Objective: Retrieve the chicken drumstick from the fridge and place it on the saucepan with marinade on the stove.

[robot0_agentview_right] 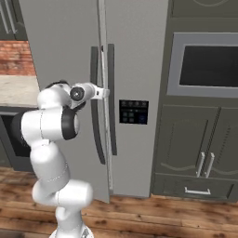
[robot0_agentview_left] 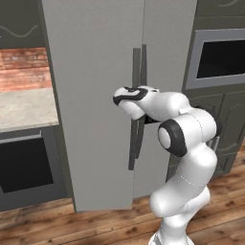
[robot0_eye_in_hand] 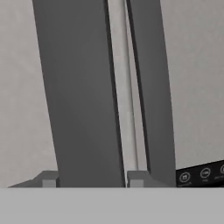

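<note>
Two handles: dark vertical bars [robot0_eye_in_hand: 83,96] and [robot0_eye_in_hand: 151,87] side by side at the fridge's centre seam, seen close from the hand view.
Fridge [robot0_agentview_left: 91,72]: tall grey double-door unit; left door slightly ajar, right door shut.
Tool [robot0_agentview_right: 106,93]: at the handles, mid-height; its opening and hold I cannot tell.
Panel [robot0_agentview_right: 133,112]: dark, on the right door.
Wall oven [robot0_agentview_right: 209,65]: right of the fridge.
Tabletop [robot0_agentview_left: 24,107]: left of the fridge, brick behind.

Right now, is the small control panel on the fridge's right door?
Yes, the dark control panel sits on the fridge's right door, just right of the two handles.
</note>
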